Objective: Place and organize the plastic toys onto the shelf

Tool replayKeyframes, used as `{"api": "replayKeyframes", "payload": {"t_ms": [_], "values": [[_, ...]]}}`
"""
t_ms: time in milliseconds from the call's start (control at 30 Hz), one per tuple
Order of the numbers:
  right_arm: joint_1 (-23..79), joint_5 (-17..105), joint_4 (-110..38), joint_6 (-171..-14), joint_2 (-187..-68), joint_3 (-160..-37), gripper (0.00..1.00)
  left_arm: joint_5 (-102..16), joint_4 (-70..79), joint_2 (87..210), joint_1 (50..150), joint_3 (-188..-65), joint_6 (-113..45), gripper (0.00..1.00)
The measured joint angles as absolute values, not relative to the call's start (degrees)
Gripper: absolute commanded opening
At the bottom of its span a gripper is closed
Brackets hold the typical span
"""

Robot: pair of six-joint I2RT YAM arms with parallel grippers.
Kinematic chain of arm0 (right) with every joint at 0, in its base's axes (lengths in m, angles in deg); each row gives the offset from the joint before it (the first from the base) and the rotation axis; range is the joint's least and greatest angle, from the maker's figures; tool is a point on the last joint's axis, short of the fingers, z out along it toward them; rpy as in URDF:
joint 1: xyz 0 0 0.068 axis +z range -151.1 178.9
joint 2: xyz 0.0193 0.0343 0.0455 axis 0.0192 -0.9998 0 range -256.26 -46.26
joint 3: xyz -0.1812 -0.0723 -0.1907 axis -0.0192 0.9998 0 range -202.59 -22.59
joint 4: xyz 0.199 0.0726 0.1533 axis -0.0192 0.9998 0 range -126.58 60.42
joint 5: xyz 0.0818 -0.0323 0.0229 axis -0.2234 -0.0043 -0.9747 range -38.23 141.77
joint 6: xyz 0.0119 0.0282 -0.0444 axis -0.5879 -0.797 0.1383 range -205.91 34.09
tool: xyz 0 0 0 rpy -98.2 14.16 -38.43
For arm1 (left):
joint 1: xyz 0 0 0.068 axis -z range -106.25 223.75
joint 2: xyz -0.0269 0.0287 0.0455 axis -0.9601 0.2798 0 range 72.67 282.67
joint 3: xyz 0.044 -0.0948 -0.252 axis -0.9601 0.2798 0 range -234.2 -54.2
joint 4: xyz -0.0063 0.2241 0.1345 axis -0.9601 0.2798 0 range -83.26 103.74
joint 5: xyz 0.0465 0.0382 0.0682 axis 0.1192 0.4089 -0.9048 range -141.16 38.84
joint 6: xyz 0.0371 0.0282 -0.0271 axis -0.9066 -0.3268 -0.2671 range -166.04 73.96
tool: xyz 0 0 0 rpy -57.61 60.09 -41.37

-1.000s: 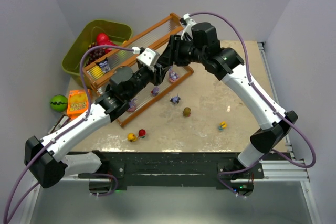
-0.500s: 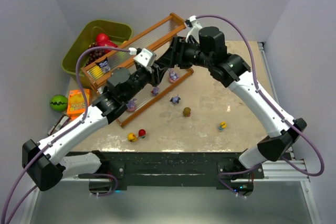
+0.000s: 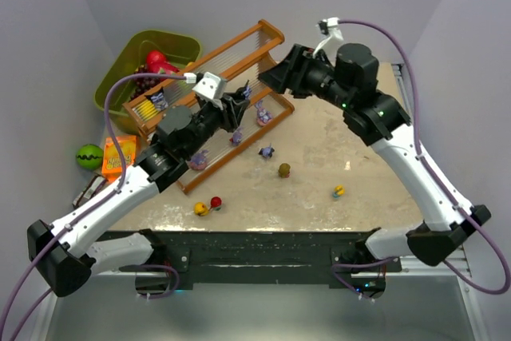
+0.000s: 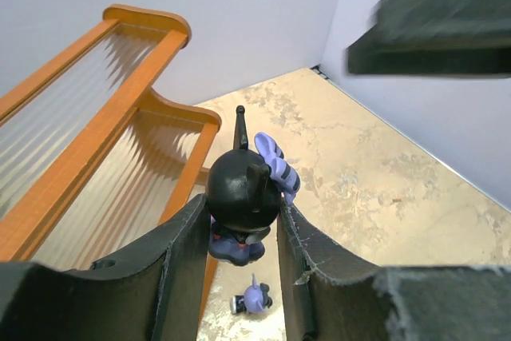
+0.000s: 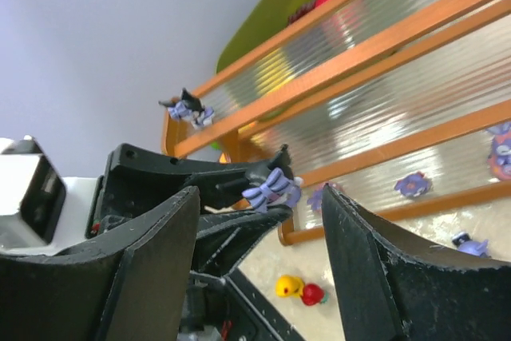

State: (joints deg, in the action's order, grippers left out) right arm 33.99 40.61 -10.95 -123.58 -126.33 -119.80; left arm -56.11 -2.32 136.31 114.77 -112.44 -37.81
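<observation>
The shelf (image 3: 267,31) runs slantwise across the left half of the table. Toward its left end 1 dark toy (image 3: 158,100) stands alone on the top tier, and 3 purple toys (image 3: 236,138) sit spaced along the lowest tier, so we judge that each kind is getting its own row. In front of the shelf a front yellow toy (image 3: 201,209) lies just beside a red toy (image 3: 215,202), both still on the table.

Further right, the left gripper (image 3: 242,103) hangs over the shelf's middle stretch. Its fingers (image 4: 180,257) are clamped on the sides of a black figurine (image 4: 239,189), which is held in the air above the lower tiers and touches none of them. We take it to be on its way to a tier.

The right gripper (image 3: 267,79) is near the shelf's right end, jaws apart with nothing between them, which leaves the left arm room to work. A dark-purple toy (image 3: 266,151), an olive toy (image 3: 284,170) and a small yellow toy (image 3: 338,192) wait on the table further right.

Compared with 1 second ago, the right arm has drawn back toward the rear right, where before its gripper crowded the left one over the shelf. The left gripper has barely moved over the rack. The toys on the shelf and the table lie as they did.
</observation>
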Motion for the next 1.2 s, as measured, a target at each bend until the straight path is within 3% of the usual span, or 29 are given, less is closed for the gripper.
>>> {"api": "replayKeyframes", "payload": {"t_ms": [267, 500, 767, 1200], "values": [[31.56, 45.18, -17.72, -123.71, -114.35, -111.15, 0.68, -60.35, -3.54, 134.12, 114.18, -112.44, -34.67, 0.0], [31.59, 45.18, -23.58, -119.1, -102.02, -91.61, 0.68, -49.03, -6.64, 136.13, 102.79, -112.7, -31.8, 0.0], [31.59, 43.41, -29.57, -114.66, -100.17, -78.21, 0.68, -37.73, -7.08, 143.85, 96.67, -120.07, -32.33, 0.0], [31.59, 41.55, -39.69, -113.72, -100.23, -66.95, 0.69, -35.41, -10.99, 155.3, 95.25, -126.54, -33.33, 0.0]]}}
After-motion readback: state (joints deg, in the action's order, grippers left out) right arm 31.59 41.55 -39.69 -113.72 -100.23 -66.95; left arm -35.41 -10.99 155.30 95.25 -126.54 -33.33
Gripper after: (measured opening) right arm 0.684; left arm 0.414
